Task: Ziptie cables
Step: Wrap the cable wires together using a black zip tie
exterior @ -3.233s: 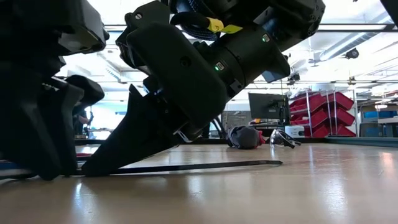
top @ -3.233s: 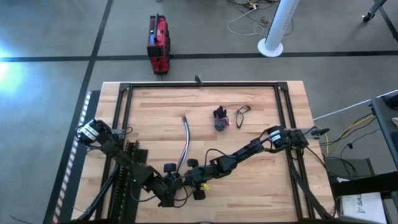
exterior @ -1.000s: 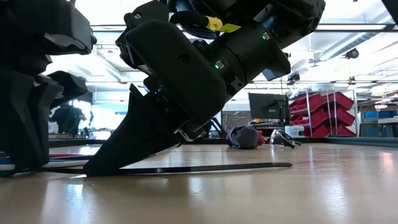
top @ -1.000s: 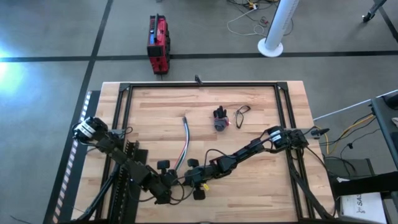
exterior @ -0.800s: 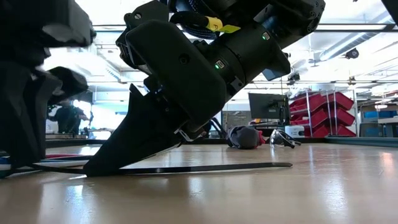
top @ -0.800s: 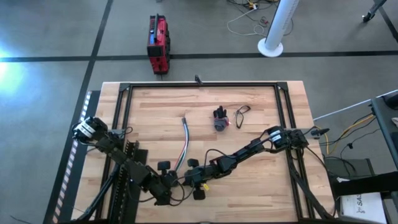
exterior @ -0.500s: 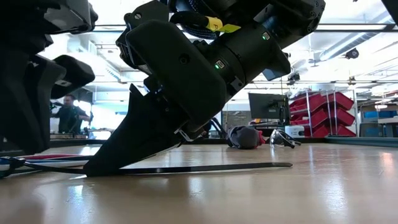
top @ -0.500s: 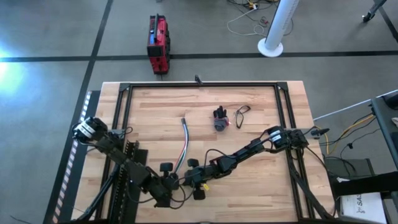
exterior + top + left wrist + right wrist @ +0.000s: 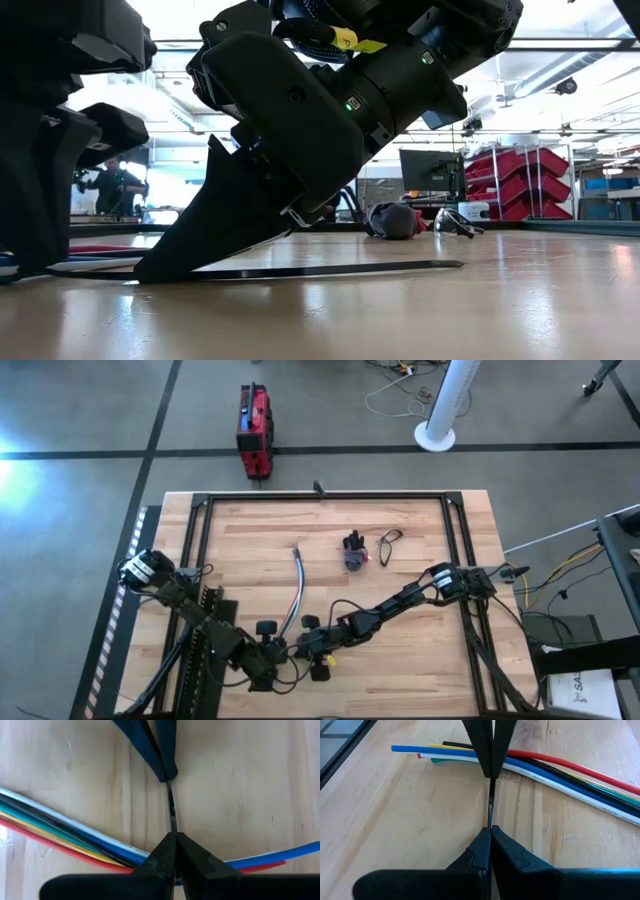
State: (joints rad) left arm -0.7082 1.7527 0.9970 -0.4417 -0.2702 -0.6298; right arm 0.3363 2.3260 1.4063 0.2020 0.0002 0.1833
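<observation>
Pinching the ziptie (image 9: 490,809), both claws, no legible writing.

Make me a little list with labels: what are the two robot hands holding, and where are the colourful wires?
left gripper: shut on the ziptie, at the table's near edge
right gripper: shut on the ziptie, facing the left one
ziptie: thin dark strap stretched between both grippers
cables: red, yellow, green, white, blue and black wires flat on the table, beside the left gripper
tied yet: no
</observation>
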